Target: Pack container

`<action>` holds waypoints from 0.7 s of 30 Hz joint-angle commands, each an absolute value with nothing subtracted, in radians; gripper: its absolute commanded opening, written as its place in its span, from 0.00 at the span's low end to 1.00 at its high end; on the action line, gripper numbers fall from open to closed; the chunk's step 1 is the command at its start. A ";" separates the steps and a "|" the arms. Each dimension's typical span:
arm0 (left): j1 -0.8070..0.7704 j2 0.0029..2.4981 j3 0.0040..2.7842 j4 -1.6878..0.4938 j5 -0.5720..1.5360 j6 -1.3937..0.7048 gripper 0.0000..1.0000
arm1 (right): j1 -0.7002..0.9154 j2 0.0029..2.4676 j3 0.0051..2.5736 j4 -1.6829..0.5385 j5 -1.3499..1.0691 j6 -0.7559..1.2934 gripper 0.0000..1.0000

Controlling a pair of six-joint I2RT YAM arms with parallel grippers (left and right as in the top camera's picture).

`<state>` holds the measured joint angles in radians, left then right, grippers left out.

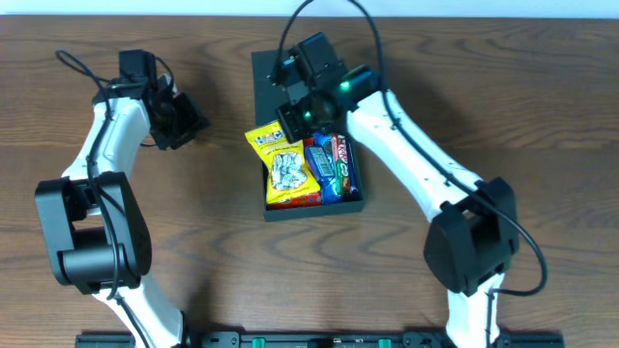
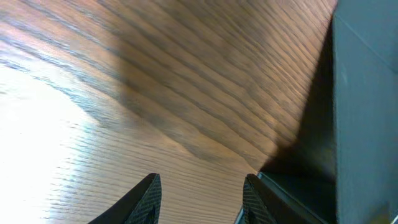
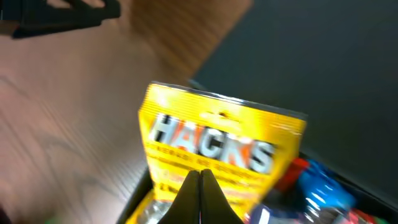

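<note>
Container [image 1: 311, 210] sits mid-desk [image 1: 213, 251], front wall toward the arm bases. Inside: yellow HACKS bag [image 3: 214, 146] on the left, blue packets [image 1: 327, 166] on the right. Left gripper [image 2: 200, 198]: jaws apart, empty, over bare desk just left of the container. Right gripper [image 3: 200, 186]: jaws closed tip-to-tip at the bag, can't tell if pinching it. Lid flap [image 1: 265, 77] open behind.
</note>
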<state>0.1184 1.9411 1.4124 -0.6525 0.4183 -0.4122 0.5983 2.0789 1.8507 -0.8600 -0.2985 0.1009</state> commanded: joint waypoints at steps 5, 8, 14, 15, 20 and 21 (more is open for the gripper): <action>0.126 1.930 1.431 -0.669 0.420 -0.419 0.47 | 0.651 2.230 1.841 -0.834 -0.324 0.073 0.01; 0.126 1.930 1.431 -0.680 0.420 -0.415 0.47 | 0.653 2.292 1.841 -0.857 -0.294 0.084 0.01; 0.126 1.930 1.431 -0.684 0.420 -0.415 0.47 | 0.647 2.315 1.862 -0.875 -0.219 0.128 0.01; 0.126 1.930 1.431 -0.684 0.420 -0.415 0.47 | 0.646 2.315 1.872 -0.884 -0.153 0.172 0.01; 0.126 1.930 1.431 -0.684 0.419 -0.415 0.47 | 0.645 2.315 1.902 -0.926 -0.056 0.194 0.01; 0.126 1.930 1.431 -0.684 0.419 -0.415 0.47 | 0.645 2.315 1.907 -0.934 -0.057 0.194 0.01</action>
